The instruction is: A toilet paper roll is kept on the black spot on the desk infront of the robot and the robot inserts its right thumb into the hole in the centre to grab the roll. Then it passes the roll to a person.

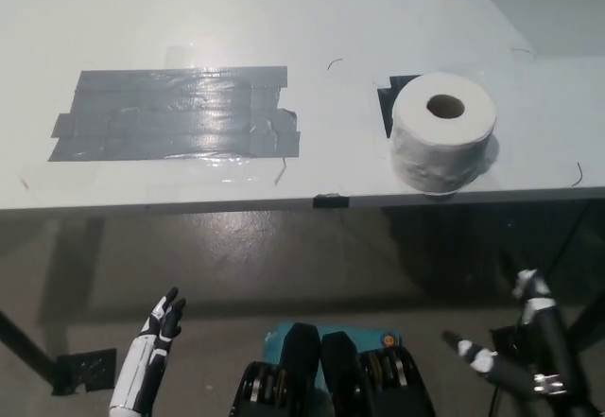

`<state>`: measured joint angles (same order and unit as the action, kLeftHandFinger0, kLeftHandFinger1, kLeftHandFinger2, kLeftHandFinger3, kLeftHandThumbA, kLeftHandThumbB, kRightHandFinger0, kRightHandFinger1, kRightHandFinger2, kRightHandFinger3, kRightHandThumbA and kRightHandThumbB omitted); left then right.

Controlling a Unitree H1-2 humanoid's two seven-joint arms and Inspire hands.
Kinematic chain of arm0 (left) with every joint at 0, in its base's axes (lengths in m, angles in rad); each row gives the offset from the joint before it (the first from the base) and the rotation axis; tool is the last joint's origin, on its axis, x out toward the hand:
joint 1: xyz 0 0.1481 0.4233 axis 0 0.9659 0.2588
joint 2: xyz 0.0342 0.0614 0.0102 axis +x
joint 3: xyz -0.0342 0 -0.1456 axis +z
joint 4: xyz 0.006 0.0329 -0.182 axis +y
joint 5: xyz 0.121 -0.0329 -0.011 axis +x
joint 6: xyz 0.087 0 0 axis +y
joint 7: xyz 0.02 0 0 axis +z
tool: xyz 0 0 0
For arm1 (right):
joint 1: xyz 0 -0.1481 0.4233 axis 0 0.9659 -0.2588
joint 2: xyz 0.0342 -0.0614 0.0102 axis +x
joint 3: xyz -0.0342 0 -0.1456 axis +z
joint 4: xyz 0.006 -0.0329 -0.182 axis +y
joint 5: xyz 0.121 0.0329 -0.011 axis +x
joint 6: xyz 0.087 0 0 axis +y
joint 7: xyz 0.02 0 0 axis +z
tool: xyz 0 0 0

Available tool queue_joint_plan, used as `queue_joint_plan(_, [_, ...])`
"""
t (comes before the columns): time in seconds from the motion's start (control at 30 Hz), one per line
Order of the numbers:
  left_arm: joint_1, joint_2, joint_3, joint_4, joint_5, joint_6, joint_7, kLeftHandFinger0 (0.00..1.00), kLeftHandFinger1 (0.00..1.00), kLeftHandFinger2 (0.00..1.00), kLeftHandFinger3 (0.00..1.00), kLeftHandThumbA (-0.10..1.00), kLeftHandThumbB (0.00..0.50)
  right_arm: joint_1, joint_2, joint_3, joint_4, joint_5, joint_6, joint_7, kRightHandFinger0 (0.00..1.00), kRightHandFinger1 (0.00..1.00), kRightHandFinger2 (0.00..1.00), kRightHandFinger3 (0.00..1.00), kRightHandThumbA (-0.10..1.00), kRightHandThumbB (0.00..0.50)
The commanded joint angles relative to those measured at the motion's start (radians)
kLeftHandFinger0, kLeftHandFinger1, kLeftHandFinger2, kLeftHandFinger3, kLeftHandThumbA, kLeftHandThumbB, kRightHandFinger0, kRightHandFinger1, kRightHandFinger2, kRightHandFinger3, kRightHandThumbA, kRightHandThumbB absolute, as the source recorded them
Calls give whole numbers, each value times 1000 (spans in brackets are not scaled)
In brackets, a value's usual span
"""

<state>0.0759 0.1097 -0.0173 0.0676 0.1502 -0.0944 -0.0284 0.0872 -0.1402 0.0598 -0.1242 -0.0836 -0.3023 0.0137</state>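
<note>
The black right hand [515, 346] hangs low at the near right, below the desk edge, fingers spread and holding nothing. The white left hand [159, 332] rests low at the near left, fingers loosely apart, also empty. Nothing of the task looks done yet: reach, thumb insertion, lift and handover all remain. One toilet paper roll [442, 143] stands hole-up on the one black spot [389, 100] at the desk's [312, 20] right near edge. One large grey tape patch [175, 114] lies to the left. No person shows.
</note>
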Motion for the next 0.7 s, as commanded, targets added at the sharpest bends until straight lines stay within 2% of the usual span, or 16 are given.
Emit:
queue_joint_plan(0.0, [4, 4, -17, -42, 32, -39, 13, 1000, 1000, 1000, 1000, 1000, 91, -30, -102, -91, -303, 28, 117, 28, 1000, 1000, 1000, 1000, 1000, 291])
queue_joint_plan(0.07, [8, 1, -19, -38, 28, -41, 12, 1000, 1000, 1000, 1000, 1000, 93, -78, -141, -123, -368, 36, 198, 33, 1000, 1000, 1000, 1000, 1000, 337])
queue_joint_plan(0.1, [11, 0, -21, -41, 29, -37, 11, 1000, 1000, 1000, 1000, 1000, 92, -119, -175, -143, -411, 51, 274, 42, 1000, 1000, 1000, 1000, 1000, 379])
queue_joint_plan(0.13, [14, 0, -23, -42, 33, -36, 12, 1000, 1000, 1000, 1000, 1000, 93, -170, -212, -161, -443, 78, 337, 51, 1000, 1000, 1000, 1000, 1000, 379])
queue_joint_plan(0.17, [16, 0, -22, -42, 32, -36, 13, 1000, 1000, 1000, 1000, 1000, 94, -176, -215, -161, -445, 80, 346, 53, 1000, 1000, 1000, 1000, 1000, 379])
queue_joint_plan(0.27, [17, -2, -26, -35, 23, -45, 8, 1000, 1000, 1000, 1000, 1000, 107, -352, -335, -196, -457, 115, 556, 97, 1000, 1000, 1000, 1000, 1000, 392])
queue_joint_plan(0.3, [17, -2, -27, -34, 23, -46, 8, 1000, 1000, 1000, 1000, 1000, 107, -373, -347, -195, -453, 117, 582, 103, 1000, 1000, 1000, 1000, 1000, 394])
queue_joint_plan(0.33, [18, -2, -28, -36, 26, -41, 9, 1000, 1000, 1000, 1000, 1000, 107, -437, -383, -183, -417, 100, 621, 131, 1000, 1000, 1000, 1000, 1000, 383])
queue_joint_plan(0.37, [18, -2, -28, -36, 26, -40, 9, 1000, 1000, 1000, 1000, 1000, 114, -466, -399, -174, -398, 104, 646, 145, 1000, 1000, 1000, 1000, 1000, 393])
queue_joint_plan(0.43, [13, 2, -28, -36, 28, -38, 9, 1000, 1000, 1000, 1000, 1000, 112, -627, -481, -113, -287, 111, 761, 241, 1000, 1000, 1000, 1000, 1000, 375])
queue_joint_plan(0.5, [8, 5, -29, -36, 28, -37, 7, 1000, 1000, 1000, 1000, 1000, 112, -705, -512, -74, -204, 108, 772, 292, 1000, 1000, 1000, 1000, 1000, 375])
queue_joint_plan(0.67, [2, 1, -35, -43, 37, -25, 9, 1000, 1000, 1000, 1000, 1000, 108, -949, -513, 54, 146, 52, 772, 437, 1000, 1000, 1000, 1000, 970, 447])
